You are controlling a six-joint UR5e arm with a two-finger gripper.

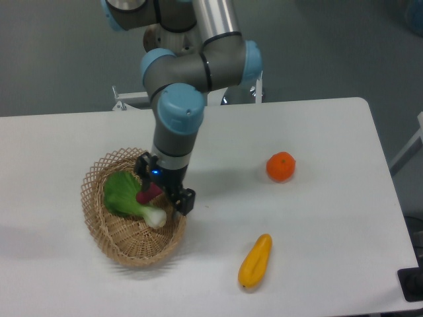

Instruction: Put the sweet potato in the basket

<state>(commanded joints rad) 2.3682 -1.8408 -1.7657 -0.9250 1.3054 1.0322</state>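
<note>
The light tan wicker basket (112, 234) sits on the white table at the left. A green leafy vegetable with a white stem (125, 197) lies inside it. My gripper (160, 193) is over the basket's right side, just above the greens. A reddish-purple piece, the sweet potato (148, 193), shows between its black fingers. The gripper is wide open. Most of the sweet potato is hidden by the fingers.
A round orange fruit (281, 166) lies on the table to the right. A yellow-orange elongated vegetable (256, 261) lies at the front right. The arm's upper links rise behind the basket. The table's right edge is well to the right of the orange.
</note>
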